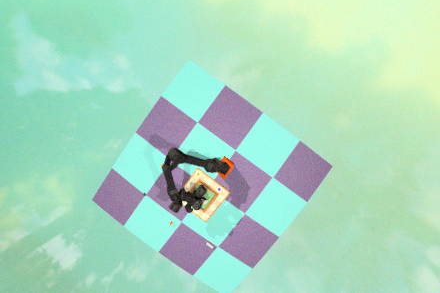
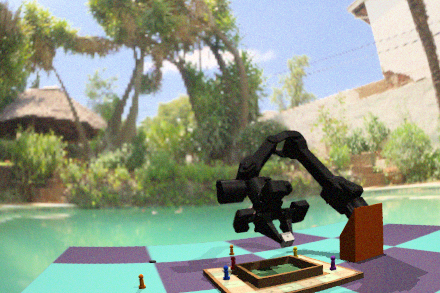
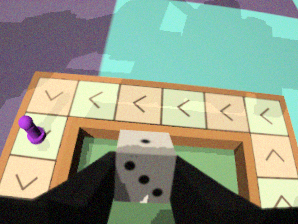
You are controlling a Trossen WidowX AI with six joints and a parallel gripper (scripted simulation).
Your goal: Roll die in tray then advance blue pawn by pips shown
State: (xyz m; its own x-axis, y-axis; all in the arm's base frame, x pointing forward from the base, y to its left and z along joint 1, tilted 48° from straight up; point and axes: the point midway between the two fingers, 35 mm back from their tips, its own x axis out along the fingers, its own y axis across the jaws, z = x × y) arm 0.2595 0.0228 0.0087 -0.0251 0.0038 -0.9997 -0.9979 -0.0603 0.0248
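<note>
The grey-white die [image 2: 286,238] [image 3: 145,172] is held between the fingertips, above the tray and clear of it. In the wrist view one face shows three pips and another shows one. My gripper [image 2: 285,242] [image 3: 143,161] is shut on the die. The tray [image 2: 280,280] [image 3: 160,133] has wooden walls and a green floor, in the middle of the board [image 2: 345,275] [image 3: 162,88] with arrow squares. The blue pawn [image 2: 226,272] stands upright on the board's near left part in the exterior view; it is outside the wrist view.
A purple pawn [image 1: 219,189] [image 2: 333,263] [image 3: 32,130], a red pawn [image 2: 233,262] and a yellow pawn [image 1: 198,174] [image 2: 295,251] stand on the board. Orange pawns [image 2: 141,281] [image 2: 231,250] stand off it. A small white block [image 1: 210,245] lies beyond the board in the top view.
</note>
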